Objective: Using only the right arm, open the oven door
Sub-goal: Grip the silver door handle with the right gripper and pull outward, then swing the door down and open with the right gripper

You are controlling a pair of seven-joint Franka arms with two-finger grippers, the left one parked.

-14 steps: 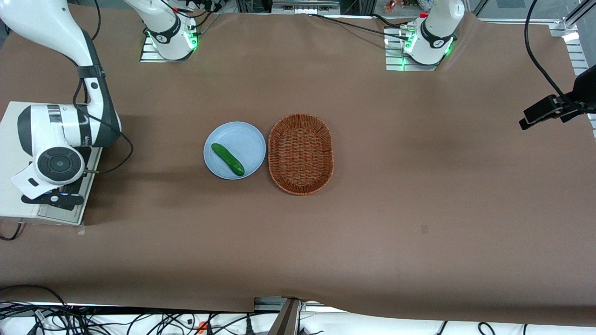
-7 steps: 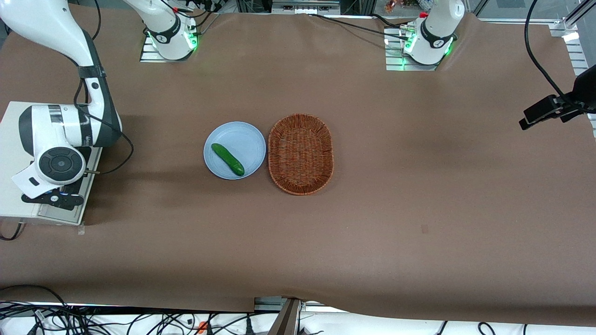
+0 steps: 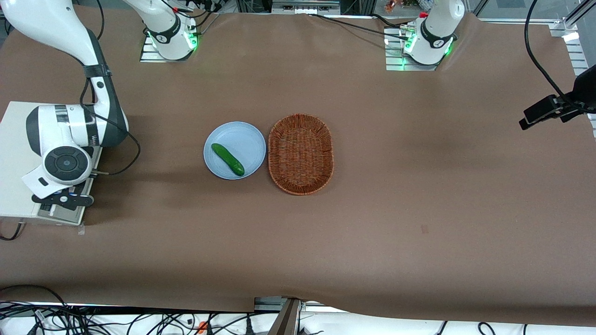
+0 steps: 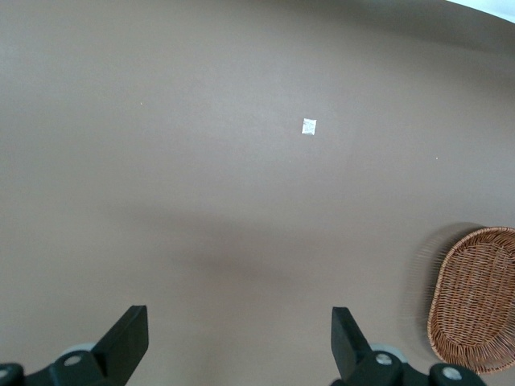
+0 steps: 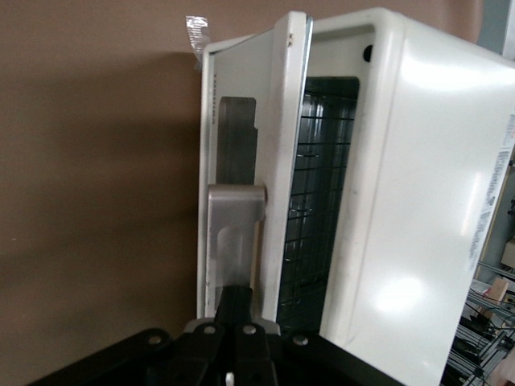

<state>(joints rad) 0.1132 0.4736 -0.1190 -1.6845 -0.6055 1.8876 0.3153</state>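
The cream-white toaster oven [image 3: 14, 163] stands at the working arm's end of the table. Its oven door [image 5: 241, 161] is swung partly away from the oven body [image 5: 418, 201], and the wire rack [image 5: 322, 201] shows through the gap. A silver bar handle [image 5: 235, 233] sticks out from the door's face. My right gripper [image 5: 245, 297] is shut, its black fingers pressed together and lying against that handle. Seen from the front, the right arm's round wrist [image 3: 65, 163] hangs over the oven's front edge, with the gripper [image 3: 63, 200] below it covering most of the door [image 3: 63, 213].
A light blue plate [image 3: 242, 139] with a green cucumber [image 3: 227, 159] sits mid-table, and a wicker basket [image 3: 301, 153] lies beside it toward the parked arm's end. The right arm's loose black cable [image 3: 125, 158] dangles next to the oven.
The right wrist and gripper have shifted a little away from the oven toward the table's middle, taking the door's handle edge along.
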